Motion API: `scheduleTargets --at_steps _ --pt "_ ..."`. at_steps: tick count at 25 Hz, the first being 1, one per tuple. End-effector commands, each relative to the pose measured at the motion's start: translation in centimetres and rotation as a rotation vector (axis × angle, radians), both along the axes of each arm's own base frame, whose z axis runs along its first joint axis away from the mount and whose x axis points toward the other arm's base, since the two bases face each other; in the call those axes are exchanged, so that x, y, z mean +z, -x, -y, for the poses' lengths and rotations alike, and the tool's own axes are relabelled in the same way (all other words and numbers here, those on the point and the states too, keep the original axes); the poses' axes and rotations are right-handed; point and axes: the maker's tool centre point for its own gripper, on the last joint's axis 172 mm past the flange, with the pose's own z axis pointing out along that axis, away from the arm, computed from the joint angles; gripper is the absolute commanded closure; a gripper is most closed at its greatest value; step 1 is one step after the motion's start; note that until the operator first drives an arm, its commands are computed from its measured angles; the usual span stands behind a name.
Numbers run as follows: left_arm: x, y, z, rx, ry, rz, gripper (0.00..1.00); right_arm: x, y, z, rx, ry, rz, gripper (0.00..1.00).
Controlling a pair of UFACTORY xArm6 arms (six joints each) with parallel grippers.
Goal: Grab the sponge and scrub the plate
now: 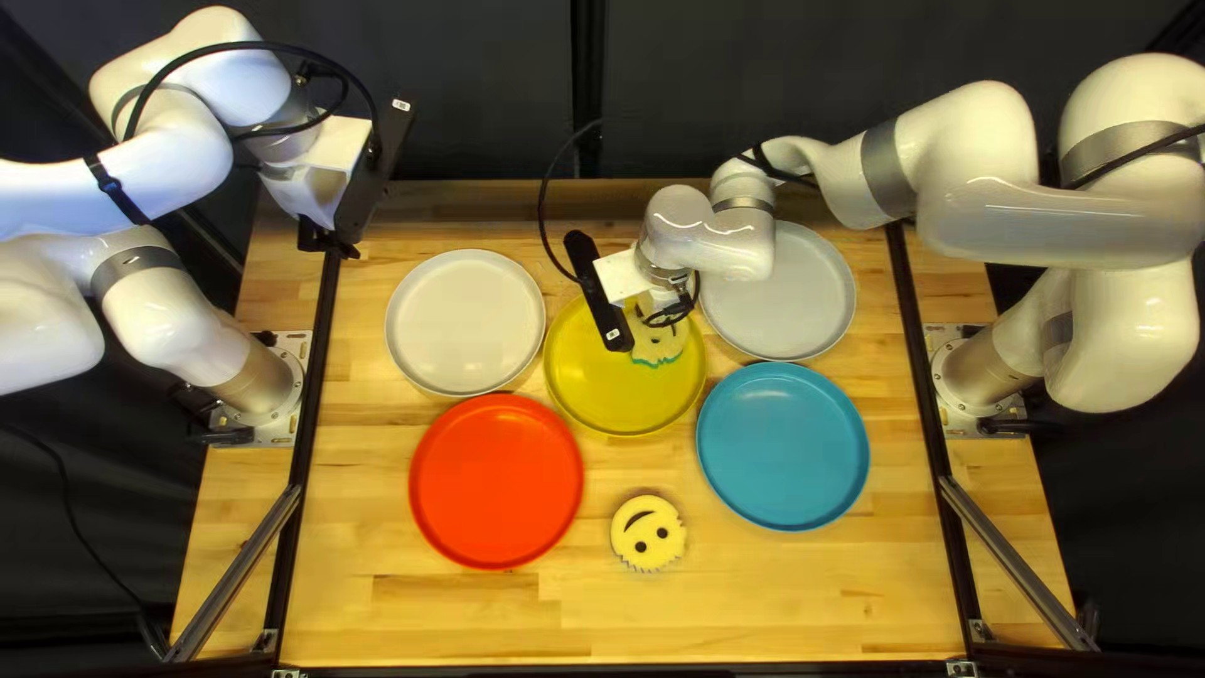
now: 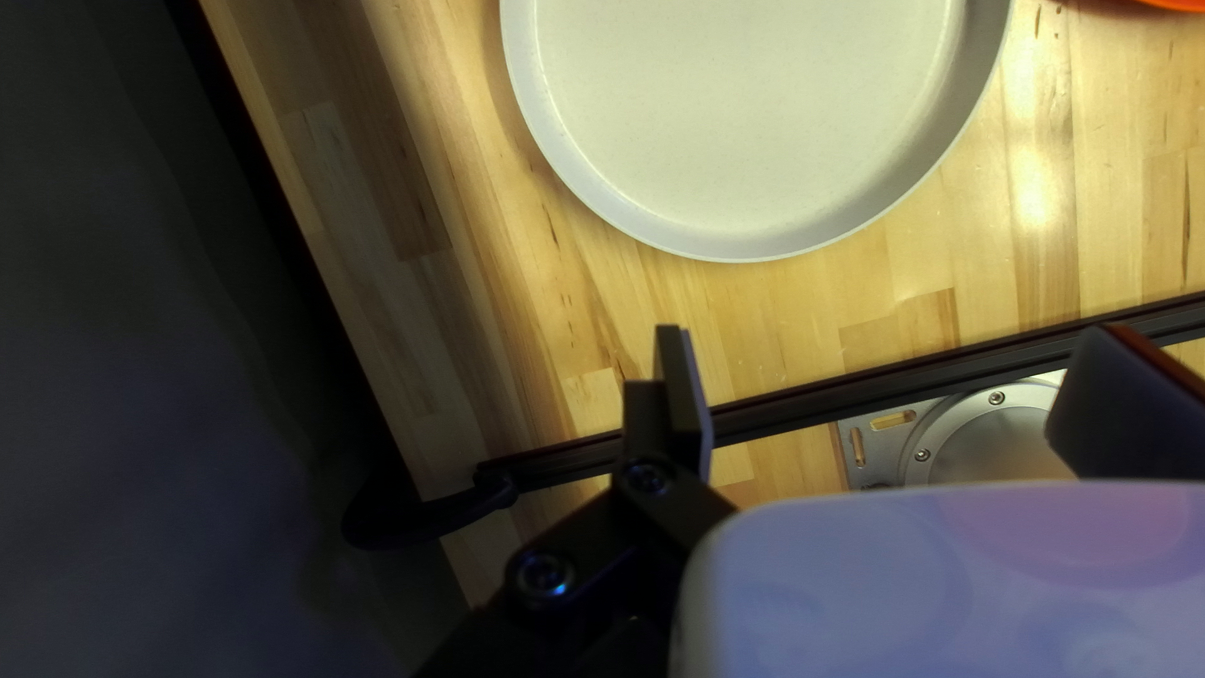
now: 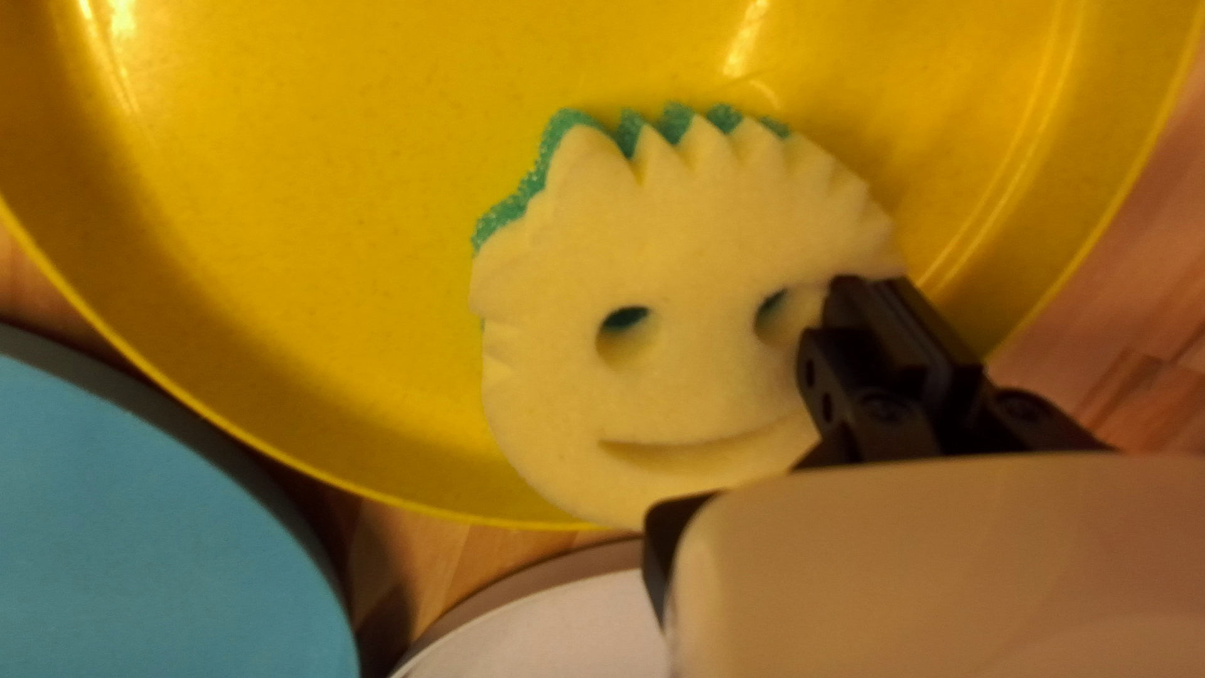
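Firstly, at the left of the overhead view: left pincer [image 2: 889,335] raised, fingers spread well apart with nothing between them, near a white plate [image 1: 465,323]. No contact with any object seen; this arm appears to have no part in the present step.

Next rightward: red plate [image 1: 497,481], bare, on the tabletop [image 1: 766,603].

Centre: yellow plate [image 1: 603,389], with the sponge [image 3: 678,239] over it, toward its far right side. Right pincer [image 3: 869,286] is drawn together at one edge of the sponge and judged to be gripping it. Pale face points up, green scouring layer beneath. In the wrist view the sponge overlaps the plate's rim; whether the green layer presses on the plate cannot be told.

Nearer the front edge lies a second sponge [image 1: 649,534], untouched, between the red plate and the blue plate [image 1: 782,446]. Grey plate [image 1: 803,301] lies beyond the blue one, partly under the right arm.

Step in hand, as judged: pick-up done, scrubbing of the yellow plate starting or under way. Next move calls for light downward pressure and sweeps toward the plate's middle, grip kept firm, since an edge hold could let the foam twist.
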Motion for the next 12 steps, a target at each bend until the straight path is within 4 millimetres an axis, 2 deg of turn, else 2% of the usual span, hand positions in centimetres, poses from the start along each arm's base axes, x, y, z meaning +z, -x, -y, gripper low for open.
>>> scheduleTargets --at_steps 1,5,7,9,12 --pt "0.0 0.0 0.0 0.0 0.0 0.0 0.0 0.0 -2.9 -0.7 0.025 0.013 0.009 1.0" --pt "0.0 0.0 0.0 0.0 0.0 0.0 0.0 -0.3 -6.1 -0.7 0.055 0.018 0.021 1.0" --pt "0.0 0.0 0.0 0.0 0.0 0.0 0.0 -0.5 -7.0 -0.9 0.066 0.019 0.025 1.0" --pt "0.0 0.0 0.0 0.0 0.0 0.0 0.0 -0.7 -7.4 -1.2 0.079 0.021 0.028 1.0" --pt "0.0 0.0 0.0 0.0 0.0 0.0 0.0 -0.8 -6.2 -1.4 0.087 0.023 0.025 1.0"
